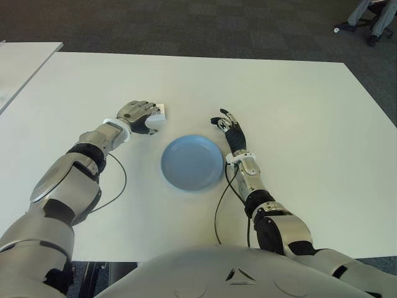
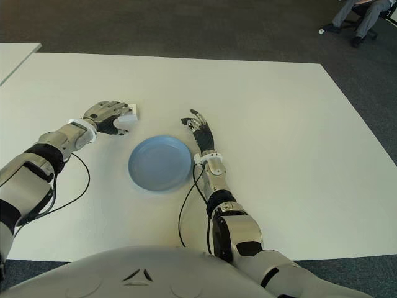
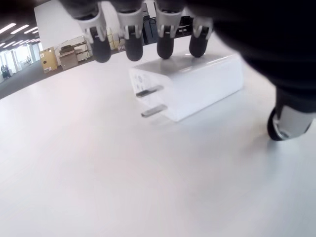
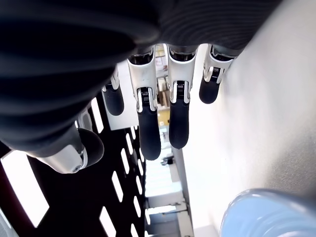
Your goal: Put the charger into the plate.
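Observation:
The white charger (image 1: 160, 113) lies on the white table (image 1: 298, 112), up and left of the light blue plate (image 1: 192, 162), with its two prongs pointing sideways. My left hand (image 1: 141, 117) is cupped over it from the left. In the left wrist view the fingertips (image 3: 165, 47) touch the charger's (image 3: 192, 86) far upper edge, while the thumb (image 3: 289, 123) stands apart from its end. My right hand (image 1: 228, 127) shows just right of the plate, fingers stretched out and holding nothing. The plate holds nothing.
A second white table (image 1: 22, 65) stands at the far left. Black cables (image 1: 119, 186) trail from both wrists across the near table. A seated person's legs (image 1: 372, 15) show at the far right on dark carpet.

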Available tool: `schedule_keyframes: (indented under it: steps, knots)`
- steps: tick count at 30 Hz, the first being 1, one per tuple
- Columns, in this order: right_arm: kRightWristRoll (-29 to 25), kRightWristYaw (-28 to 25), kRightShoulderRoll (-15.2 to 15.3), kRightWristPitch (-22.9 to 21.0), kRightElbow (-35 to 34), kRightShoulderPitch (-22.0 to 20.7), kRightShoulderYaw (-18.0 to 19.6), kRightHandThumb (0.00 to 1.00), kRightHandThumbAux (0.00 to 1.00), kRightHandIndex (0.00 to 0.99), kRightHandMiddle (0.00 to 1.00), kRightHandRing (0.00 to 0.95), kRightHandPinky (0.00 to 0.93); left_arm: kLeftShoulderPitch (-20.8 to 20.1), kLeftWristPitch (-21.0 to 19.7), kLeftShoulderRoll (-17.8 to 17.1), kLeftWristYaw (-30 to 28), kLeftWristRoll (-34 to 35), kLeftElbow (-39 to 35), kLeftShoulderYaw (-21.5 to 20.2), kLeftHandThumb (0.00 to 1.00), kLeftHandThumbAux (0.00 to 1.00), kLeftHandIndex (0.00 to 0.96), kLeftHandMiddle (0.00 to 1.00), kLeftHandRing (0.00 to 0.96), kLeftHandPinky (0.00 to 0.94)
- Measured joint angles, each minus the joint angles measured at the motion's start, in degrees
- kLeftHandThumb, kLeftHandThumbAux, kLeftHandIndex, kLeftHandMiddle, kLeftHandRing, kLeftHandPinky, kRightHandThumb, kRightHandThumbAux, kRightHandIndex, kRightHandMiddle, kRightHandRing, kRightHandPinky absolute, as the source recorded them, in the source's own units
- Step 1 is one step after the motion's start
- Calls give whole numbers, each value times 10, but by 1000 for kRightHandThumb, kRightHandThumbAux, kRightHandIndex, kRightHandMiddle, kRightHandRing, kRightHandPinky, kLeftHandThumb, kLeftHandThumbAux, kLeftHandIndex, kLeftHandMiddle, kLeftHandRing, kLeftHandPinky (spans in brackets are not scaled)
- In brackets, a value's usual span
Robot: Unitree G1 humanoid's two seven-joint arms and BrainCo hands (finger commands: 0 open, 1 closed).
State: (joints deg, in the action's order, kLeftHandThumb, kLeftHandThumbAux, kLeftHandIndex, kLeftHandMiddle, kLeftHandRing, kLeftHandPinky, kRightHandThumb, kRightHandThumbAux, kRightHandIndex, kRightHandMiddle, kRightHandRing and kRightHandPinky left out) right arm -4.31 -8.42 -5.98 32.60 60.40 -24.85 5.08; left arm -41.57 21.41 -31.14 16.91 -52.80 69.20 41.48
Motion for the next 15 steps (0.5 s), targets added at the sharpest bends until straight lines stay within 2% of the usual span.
schedule_keyframes:
  steps: [7, 15]
  knots:
    - [0, 3, 0, 0, -3, 1, -3, 0, 529, 138, 378, 284, 104, 3, 12, -9, 0, 0, -10, 5, 0, 506, 0, 0, 0, 0]
    - [0, 4, -1, -1, -8, 5, -7, 0, 535, 135, 383, 290, 105, 3, 22, -23, 3, -2, -24, 33, 0, 502, 0, 0, 0, 0]
